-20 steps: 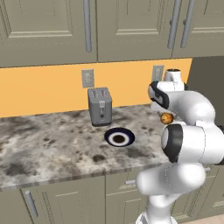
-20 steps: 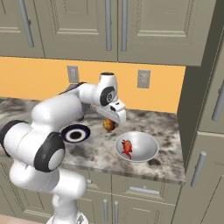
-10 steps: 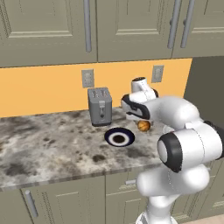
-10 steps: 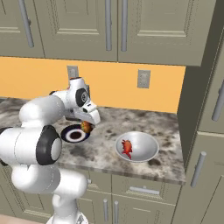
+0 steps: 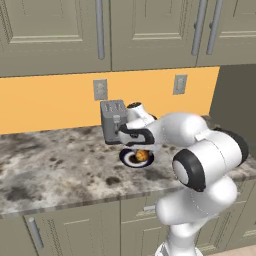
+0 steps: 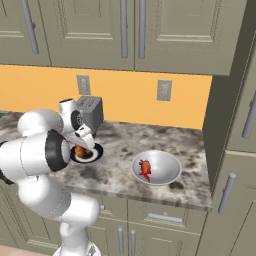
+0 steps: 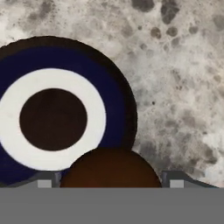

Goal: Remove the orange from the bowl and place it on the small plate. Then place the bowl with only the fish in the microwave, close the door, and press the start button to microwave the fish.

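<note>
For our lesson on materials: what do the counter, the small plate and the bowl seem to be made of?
Counter: mottled grey-brown speckle, looks like polished granite.
Small plate: crisp navy, white and dark rings, probably glazed ceramic.
Bowl: plain pale grey, smooth rim; ceramic or metal, unclear.

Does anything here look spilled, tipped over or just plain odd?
Nothing stands out. The bowl sits upright on the counter with the fish inside, and the toaster stands straight. The gripper holds the orange between its fingers over the small plate. Nothing is spilled.

Both base views look down across the counter [image 5: 60,170] (sharing the small plate [image 6: 95,152]); the hand view hovers close above it.
</note>
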Available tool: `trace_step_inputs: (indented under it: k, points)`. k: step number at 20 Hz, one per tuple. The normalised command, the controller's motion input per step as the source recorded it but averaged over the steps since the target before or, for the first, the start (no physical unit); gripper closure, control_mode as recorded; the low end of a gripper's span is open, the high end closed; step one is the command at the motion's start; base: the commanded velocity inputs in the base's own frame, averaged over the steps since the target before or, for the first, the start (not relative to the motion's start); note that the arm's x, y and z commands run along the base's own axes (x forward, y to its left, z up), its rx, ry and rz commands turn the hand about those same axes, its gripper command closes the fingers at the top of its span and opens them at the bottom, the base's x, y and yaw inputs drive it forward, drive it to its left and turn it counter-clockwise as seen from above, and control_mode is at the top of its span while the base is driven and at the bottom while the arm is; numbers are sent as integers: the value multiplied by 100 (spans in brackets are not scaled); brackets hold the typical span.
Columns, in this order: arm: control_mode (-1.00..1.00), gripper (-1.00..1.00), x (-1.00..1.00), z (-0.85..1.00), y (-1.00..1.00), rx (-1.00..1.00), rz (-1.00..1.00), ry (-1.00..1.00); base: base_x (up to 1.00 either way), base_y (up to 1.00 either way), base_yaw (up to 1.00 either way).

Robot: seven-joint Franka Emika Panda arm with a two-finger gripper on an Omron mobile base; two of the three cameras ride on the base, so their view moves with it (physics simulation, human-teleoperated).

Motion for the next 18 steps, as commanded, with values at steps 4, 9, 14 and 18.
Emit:
trace_step_inputs:
  k: [4,9,14,18]
  points:
    - [-100,100,41,-40,16,0,0,0,0,0,0]
    - [-100,100,21,-17,2,0,0,0,0,0,0]
    - [-100,-100,19,-9,1,0,0,0,0,0,0]
    - [-100,-100,2,-1,-2,0,0,-6,0,0,0]
